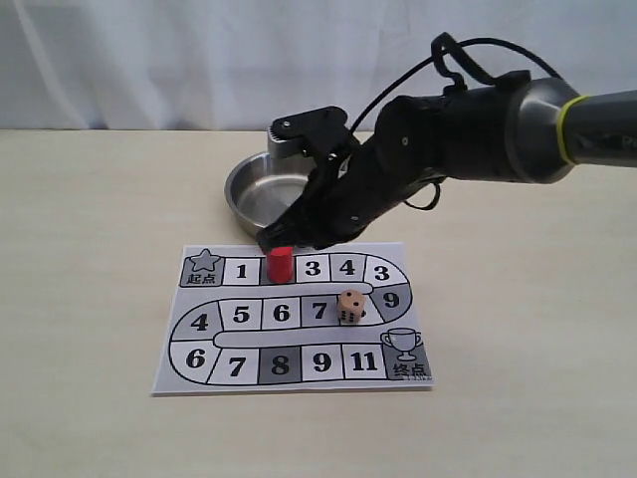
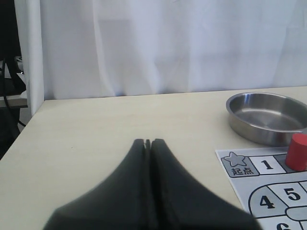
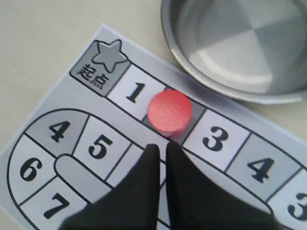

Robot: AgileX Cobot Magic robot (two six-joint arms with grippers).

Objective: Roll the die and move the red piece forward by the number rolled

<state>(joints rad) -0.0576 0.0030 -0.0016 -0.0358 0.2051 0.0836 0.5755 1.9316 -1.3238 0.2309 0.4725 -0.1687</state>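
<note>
The red piece [image 1: 280, 264] stands upright on the dark square between 1 and 3 in the top row of the paper board [image 1: 199, 376]. My right gripper [image 1: 271, 239] hovers just above and behind it, fingers almost together with nothing between them. The right wrist view looks down on the red piece [image 3: 169, 111], which sits just beyond the tips of the right gripper [image 3: 162, 147] and apart from them. The die [image 1: 350, 306] rests on the board's middle row, right of square 7. My left gripper [image 2: 147, 142] is shut and empty over bare table, with the red piece [image 2: 297, 152] far off to its side.
A steel bowl [image 1: 249, 194] stands empty just behind the board, close to the right arm; its wall [image 3: 201, 62] lies near the red piece. A white curtain closes off the back. The left arm does not show in the exterior view.
</note>
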